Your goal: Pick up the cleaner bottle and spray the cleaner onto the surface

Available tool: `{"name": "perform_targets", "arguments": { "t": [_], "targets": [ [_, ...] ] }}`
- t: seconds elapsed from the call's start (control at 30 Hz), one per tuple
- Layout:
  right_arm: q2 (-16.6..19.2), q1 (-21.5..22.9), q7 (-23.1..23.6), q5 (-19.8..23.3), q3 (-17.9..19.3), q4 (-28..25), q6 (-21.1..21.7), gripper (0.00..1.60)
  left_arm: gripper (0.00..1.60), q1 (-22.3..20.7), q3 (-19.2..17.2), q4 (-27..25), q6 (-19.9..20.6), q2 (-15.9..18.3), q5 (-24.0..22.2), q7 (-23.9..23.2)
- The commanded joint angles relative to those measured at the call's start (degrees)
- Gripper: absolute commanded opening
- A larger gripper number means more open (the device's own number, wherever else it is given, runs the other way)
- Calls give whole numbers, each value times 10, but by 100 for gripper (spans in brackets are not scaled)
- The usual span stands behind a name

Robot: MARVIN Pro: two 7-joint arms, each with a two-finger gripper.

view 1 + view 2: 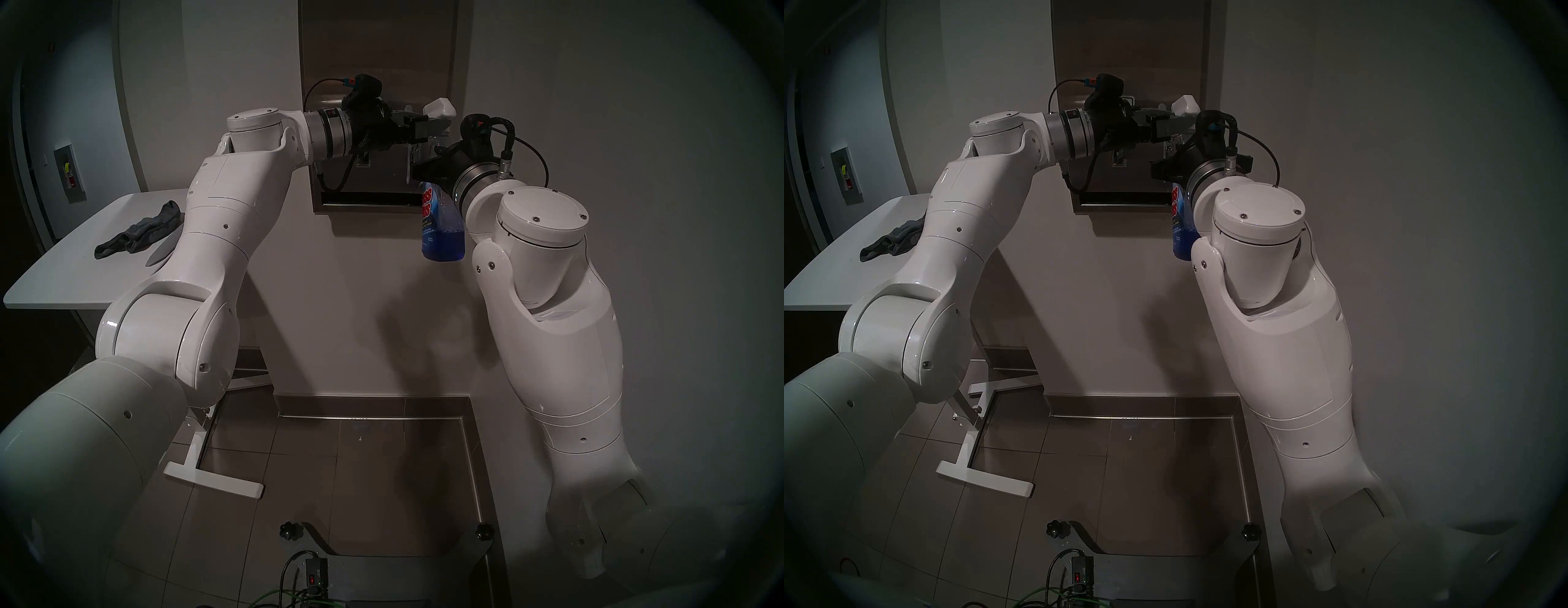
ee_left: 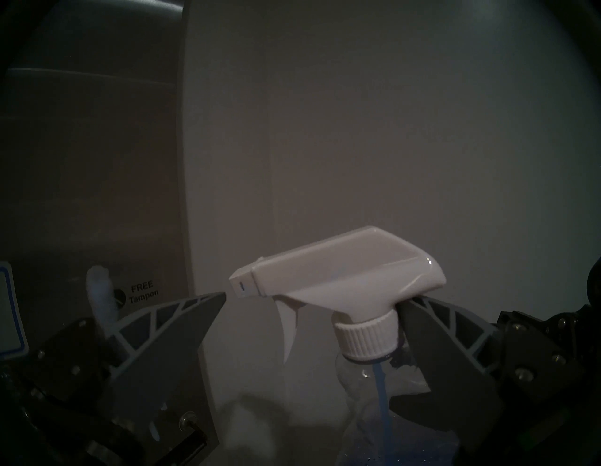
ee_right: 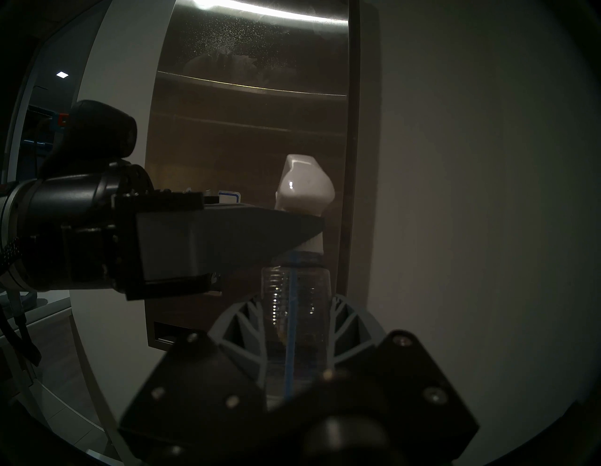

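Two end effectors: right end effector (image 3: 297,328) grips the cleaner bottle (image 1: 441,229); left end effector (image 2: 313,301) gapes around its trigger.
Done: bottle lifted to the surface (image 3: 247,136), droplets showing.
Left: more squeezes, likely.

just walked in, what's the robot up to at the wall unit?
Right tool is shut on the cleaner bottle at its neck, holding it upright before the steel dispenser panel. Left tool is open, straddling the white trigger head. Droplets already cling to the panel. A grey cloth lies on the table.
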Motion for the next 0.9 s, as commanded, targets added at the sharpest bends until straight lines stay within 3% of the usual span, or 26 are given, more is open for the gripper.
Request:
{"name": "perform_targets", "arguments": {
  "t": [0.0, 0.13, 0.17, 0.2, 0.23, 0.27, 0.33, 0.37, 0.87],
  "targets": [
    [-1, 33, -2, -9, 7, -37, -21, 0, 160, -21, -11, -3, 28, -7, -8, 17],
    [-1, 33, -2, -10, 7, -37, -21, 0, 160, -18, -14, -3, 42, -13, -13, 17],
    [-1, 33, -2, -10, 7, -37, -21, 0, 135, -17, -14, -4, 44, -14, -14, 18],
    [-1, 33, -2, -10, 7, -37, -21, 0, 121, -17, -14, -3, 46, -16, -15, 17],
    [-1, 33, -2, -10, 7, -37, -21, 0, 81, -16, -15, -4, 47, -17, -16, 18],
    [-1, 33, -2, -10, 7, -37, -21, 0, 73, -16, -15, -3, 48, -19, -17, 19],
    [-1, 33, -2, -10, 7, -37, -23, 0, 32, -16, -17, -2, 49, -23, -18, 24],
    [0, 33, -2, -10, 7, -38, -23, 0, 0, -15, -20, -1, 46, -25, -19, 24],
    [0, 31, -3, -11, 7, -40, -26, 0, 0, -11, -25, 0, 18, -19, -17, 13]
  ]
}}
